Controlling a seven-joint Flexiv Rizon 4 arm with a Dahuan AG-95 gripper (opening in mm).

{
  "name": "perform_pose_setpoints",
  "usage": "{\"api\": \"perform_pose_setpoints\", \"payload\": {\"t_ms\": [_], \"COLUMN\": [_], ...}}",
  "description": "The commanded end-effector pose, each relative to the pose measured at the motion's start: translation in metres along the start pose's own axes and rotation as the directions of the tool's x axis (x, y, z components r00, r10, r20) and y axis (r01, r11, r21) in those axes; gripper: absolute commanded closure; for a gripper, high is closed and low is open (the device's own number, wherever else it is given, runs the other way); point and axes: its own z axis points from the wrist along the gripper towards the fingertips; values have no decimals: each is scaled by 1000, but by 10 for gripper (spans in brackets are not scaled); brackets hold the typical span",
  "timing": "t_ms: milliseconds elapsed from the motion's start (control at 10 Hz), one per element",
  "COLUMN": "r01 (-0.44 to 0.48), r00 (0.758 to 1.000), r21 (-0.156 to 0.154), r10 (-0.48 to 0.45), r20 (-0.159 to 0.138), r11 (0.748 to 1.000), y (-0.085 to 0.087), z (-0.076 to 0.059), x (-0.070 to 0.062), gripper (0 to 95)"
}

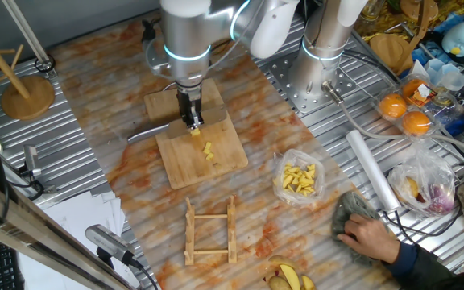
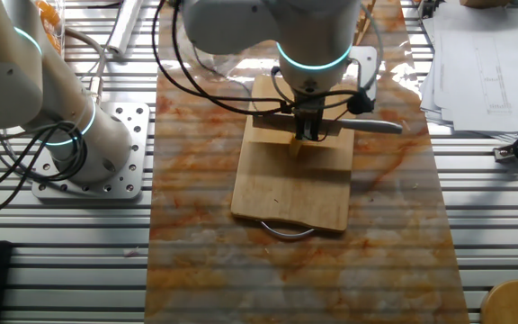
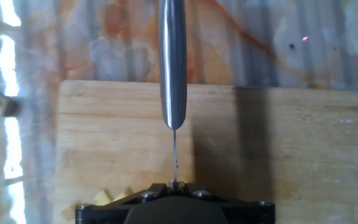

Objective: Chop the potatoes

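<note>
Hand view shows the gripper [image 3: 174, 185] clamped on the knife [image 3: 173, 68] above the cutting board [image 3: 104, 137]; press straight down through the potatoes [image 1: 195, 133].

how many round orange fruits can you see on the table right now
3: all sit together in a clear plastic pack at the far right of one fixed view, one orange fruit left, one upper right, the other orange fruit lower right. Clutter may hide more.

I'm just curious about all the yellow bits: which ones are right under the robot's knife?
The potato pieces on the cutting board, directly below the gripper. A second small cluster lies farther down the board, and the yellow heap in the clear plastic tub sits off it entirely.
</note>
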Motion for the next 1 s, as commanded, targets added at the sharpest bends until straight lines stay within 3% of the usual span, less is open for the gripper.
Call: {"api": "perform_pose_setpoints", "payload": {"t_ms": [100, 400, 1000], "r01": [-1, 10, 20], "r00": [1000, 1000, 1000], "r21": [12, 10, 11], "r10": [1, -10, -20], "r20": [1, -1, 1], "r11": [1000, 1000, 1000], "y": [-3, -10, -9], "z": [-5, -5, 4], "x": [3, 4, 7], "gripper": [950, 950, 950]}}
